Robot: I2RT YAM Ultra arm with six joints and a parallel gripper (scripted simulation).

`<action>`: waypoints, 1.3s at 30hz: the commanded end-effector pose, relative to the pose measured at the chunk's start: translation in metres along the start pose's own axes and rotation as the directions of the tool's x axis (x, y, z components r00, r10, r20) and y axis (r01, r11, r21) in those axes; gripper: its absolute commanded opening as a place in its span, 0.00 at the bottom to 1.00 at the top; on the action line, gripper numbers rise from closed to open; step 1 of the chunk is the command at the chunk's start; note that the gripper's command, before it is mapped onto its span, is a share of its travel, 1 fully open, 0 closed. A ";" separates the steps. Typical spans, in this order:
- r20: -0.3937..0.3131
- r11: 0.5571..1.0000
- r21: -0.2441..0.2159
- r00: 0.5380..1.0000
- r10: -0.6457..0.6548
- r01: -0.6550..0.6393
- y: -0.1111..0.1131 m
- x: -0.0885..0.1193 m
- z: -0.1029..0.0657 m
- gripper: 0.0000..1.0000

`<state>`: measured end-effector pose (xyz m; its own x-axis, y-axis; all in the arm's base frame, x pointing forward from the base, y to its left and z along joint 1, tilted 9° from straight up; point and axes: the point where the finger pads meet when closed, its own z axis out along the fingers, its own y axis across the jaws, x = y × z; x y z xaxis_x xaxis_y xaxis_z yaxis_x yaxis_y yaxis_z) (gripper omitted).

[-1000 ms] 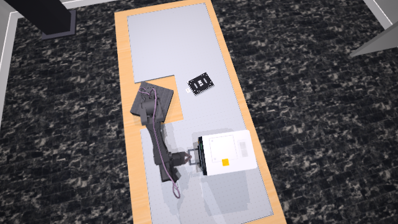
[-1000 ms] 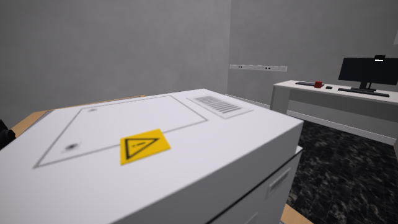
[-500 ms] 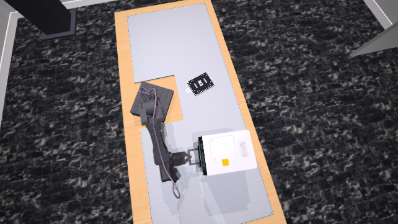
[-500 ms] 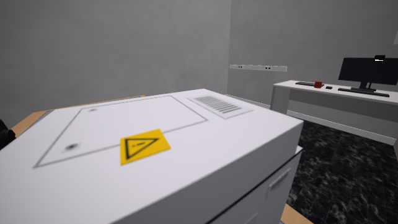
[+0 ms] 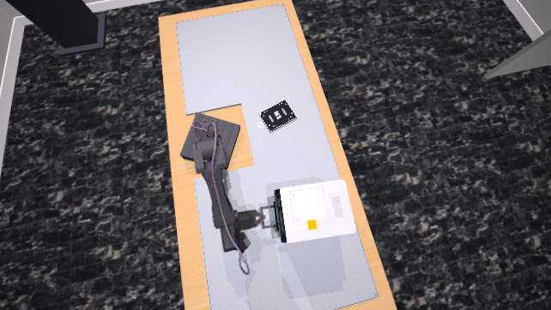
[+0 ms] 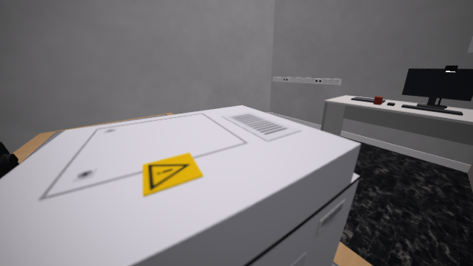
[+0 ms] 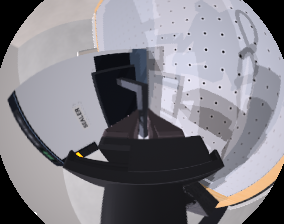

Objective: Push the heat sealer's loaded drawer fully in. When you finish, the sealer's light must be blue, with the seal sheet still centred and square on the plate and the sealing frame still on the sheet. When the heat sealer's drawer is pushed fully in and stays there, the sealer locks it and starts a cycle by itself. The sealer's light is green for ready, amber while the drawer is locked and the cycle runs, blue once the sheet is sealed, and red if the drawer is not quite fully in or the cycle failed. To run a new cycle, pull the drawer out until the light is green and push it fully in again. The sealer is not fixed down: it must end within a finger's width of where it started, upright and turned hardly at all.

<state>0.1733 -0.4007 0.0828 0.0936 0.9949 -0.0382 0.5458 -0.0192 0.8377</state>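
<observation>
The white heat sealer [image 5: 319, 209] [image 6: 228, 165] [image 7: 48, 95] stands upright near the table's right edge. Its status light [image 7: 79, 154] shows amber at the front edge in the wrist view. The dark drawer front [image 7: 113, 95] sits close against the body. Its grey U-shaped handle [image 5: 268, 207] [image 7: 143, 102] sticks out toward the arm. My gripper [image 5: 262, 218] [image 7: 143, 111] is shut on the handle's crossbar. The seal sheet, plate and sealing frame are hidden inside the sealer.
A black patterned board [image 5: 278, 116] with a small white tag lies on the table, well away from the sealer. The arm's base plate [image 5: 232, 136] is at the left edge. A desk with a monitor [image 6: 438, 84] stands far off.
</observation>
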 end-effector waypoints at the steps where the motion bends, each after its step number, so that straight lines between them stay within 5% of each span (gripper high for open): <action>1: -0.011 0.998 -0.045 0.999 -0.036 0.036 0.024 0.004 0.022 0.00; 39: 0.005 0.997 -0.047 0.998 -0.058 0.058 0.010 -0.008 0.003 0.00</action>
<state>0.1732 -0.4006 0.0829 0.0805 0.9952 -0.0561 0.5434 0.0033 0.8395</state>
